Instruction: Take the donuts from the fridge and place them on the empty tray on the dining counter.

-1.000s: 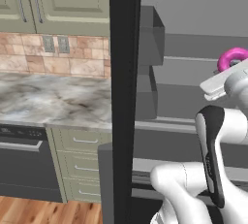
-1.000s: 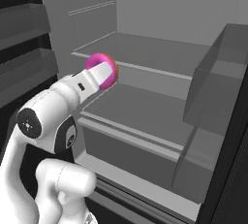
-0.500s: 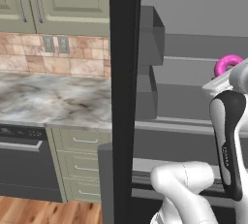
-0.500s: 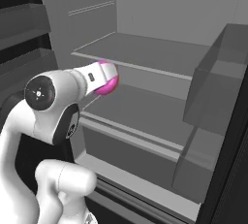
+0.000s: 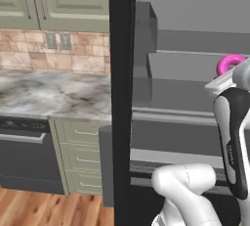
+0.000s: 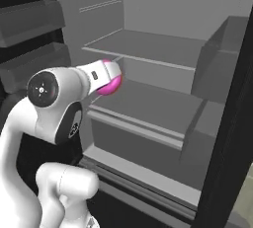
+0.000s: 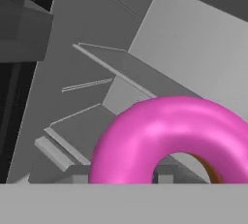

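Observation:
A bright pink frosted donut (image 6: 111, 85) hangs in the air before the open fridge (image 6: 148, 106), clear of its grey shelves. My gripper (image 6: 112, 77) is shut on it at the end of the white forearm. From the left base view the pink donut (image 5: 228, 64) peeks above the hand at the right edge, with my gripper (image 5: 223, 77) just below it. Close up, the pink donut (image 7: 169, 136) covers the lower hand view, hiding the fingertips. An orange-tan sliver shows through its hole; I cannot tell what it is. The tray and the dining counter are out of view.
The fridge's black door edge (image 5: 121, 98) stands upright left of the arm. Door bins (image 6: 222, 54) jut out on the right and darker bins (image 6: 29, 24) on the left. A marble counter (image 5: 53, 93) on sage-green cabinets lies further left, above wood floor.
The forearm has swung more upright and the elbow has come toward the camera. The pink donut, still gripped, has drifted slightly down and outward from the shelves.

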### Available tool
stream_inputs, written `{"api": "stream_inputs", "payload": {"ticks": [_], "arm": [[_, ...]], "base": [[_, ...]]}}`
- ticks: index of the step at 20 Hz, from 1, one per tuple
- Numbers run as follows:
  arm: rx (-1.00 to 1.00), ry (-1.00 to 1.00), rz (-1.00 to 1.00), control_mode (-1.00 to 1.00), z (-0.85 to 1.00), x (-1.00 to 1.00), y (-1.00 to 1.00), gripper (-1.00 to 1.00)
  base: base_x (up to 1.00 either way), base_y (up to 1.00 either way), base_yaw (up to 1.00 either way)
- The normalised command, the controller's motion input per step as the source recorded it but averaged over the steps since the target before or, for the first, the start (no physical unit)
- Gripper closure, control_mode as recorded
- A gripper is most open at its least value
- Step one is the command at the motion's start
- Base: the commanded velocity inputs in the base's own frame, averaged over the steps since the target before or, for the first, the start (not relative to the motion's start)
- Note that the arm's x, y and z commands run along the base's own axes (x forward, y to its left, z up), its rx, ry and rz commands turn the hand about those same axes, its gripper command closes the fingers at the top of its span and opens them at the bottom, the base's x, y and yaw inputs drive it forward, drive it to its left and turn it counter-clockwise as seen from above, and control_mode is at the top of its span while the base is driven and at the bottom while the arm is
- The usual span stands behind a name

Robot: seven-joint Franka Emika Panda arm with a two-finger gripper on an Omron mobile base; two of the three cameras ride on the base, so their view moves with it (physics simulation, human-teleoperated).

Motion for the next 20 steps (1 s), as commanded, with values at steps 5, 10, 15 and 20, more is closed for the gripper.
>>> {"api": "stream_inputs", "payload": {"ticks": [5, 10, 15, 20], "arm": [[0.00, 0.00, 0.00, 1.00, 0.00, 0.00, 0.00, 1.00], [0.00, 0.00, 0.00, 1.00, 0.00, 0.00, 0.00, 1.00], [0.00, 0.00, 0.00, 1.00, 0.00, 0.00, 0.00, 1.00], [0.00, 0.00, 0.00, 1.00, 0.00, 0.00, 0.00, 1.00]], "base": [[-1.00, -0.07, 0.00], [-0.96, -0.11, 0.12], [-0.64, -0.26, 0.45], [-0.12, -0.34, 0.72]]}}
